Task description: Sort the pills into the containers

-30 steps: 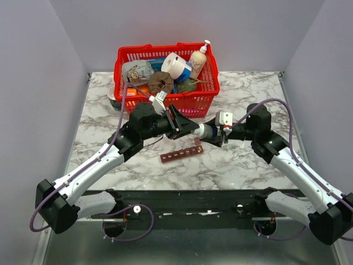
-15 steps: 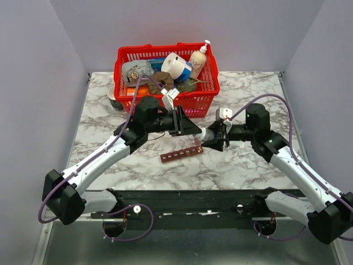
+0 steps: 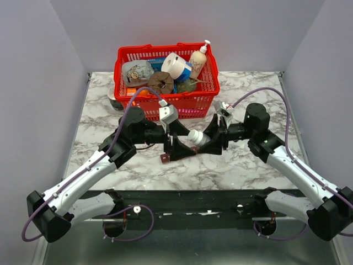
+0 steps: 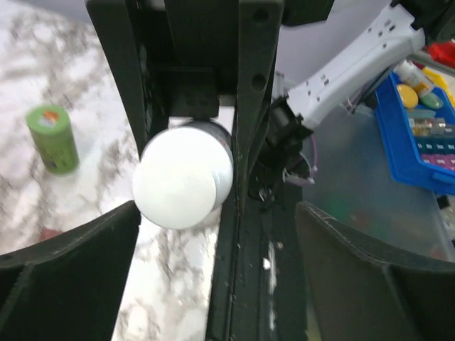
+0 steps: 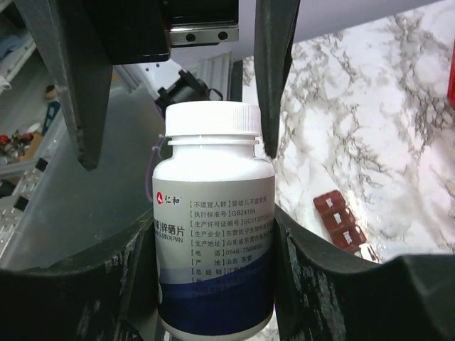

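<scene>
Where the grey-veined marble table [image 3: 248, 165] meets plain pale walls, a red mesh basket [image 3: 207, 91] sits at the far edge, holding a pump bottle [image 3: 199, 58], a roll of tape [image 3: 175, 65] and a printed pouch [image 3: 137, 72]. A small green tub [image 4: 53, 138] stands on the marble. My right pincer [image 3: 212, 137] is clamped on a white pill bottle [image 5: 213, 234], cap on, held above the table and pointing at my left pincer [image 3: 182, 141], whose jaws are spread wide and hold nothing. The containers [image 5: 341, 222], a dark-red strip, lie on the marble under my left pincer; I cannot tell what is in the compartments.
</scene>
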Controlling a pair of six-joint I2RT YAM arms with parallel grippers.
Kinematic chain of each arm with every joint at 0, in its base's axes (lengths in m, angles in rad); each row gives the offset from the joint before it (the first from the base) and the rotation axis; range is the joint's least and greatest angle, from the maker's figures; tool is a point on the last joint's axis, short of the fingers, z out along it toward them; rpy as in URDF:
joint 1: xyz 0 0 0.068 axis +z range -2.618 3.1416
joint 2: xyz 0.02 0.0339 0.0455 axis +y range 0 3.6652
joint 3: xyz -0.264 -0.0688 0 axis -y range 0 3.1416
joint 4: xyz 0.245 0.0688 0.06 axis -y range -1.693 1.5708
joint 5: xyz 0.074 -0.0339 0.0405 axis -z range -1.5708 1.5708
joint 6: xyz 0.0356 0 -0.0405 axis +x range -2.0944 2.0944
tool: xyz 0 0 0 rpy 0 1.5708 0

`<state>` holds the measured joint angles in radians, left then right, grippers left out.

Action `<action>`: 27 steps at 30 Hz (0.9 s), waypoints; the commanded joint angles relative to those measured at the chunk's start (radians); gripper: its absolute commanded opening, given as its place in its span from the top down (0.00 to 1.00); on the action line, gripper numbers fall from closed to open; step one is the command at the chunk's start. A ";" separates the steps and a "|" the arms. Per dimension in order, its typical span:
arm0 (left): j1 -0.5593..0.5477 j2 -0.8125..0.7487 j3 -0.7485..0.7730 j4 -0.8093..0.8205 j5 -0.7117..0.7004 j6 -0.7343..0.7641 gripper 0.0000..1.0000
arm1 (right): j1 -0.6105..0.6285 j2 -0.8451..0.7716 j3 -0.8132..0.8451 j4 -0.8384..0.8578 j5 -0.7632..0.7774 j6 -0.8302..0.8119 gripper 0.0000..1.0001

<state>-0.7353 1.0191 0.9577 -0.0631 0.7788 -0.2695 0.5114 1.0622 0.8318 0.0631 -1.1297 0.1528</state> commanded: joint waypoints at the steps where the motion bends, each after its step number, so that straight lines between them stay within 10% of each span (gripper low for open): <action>1: 0.039 -0.033 -0.002 0.201 -0.018 -0.141 0.01 | 0.003 -0.002 0.036 0.068 -0.035 0.017 0.99; 11: 0.163 -0.105 -0.005 -0.036 -0.397 -0.805 0.01 | 0.001 -0.039 0.072 -0.117 0.116 -0.444 0.99; 27: 0.044 0.093 0.150 -0.215 -0.418 -0.863 0.01 | 0.003 -0.013 0.073 -0.189 0.203 -0.653 0.99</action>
<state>-0.6605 1.0801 1.0649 -0.2516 0.3744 -1.1076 0.5114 1.0473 0.8825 -0.1188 -0.9382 -0.4679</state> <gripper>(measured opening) 0.987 0.603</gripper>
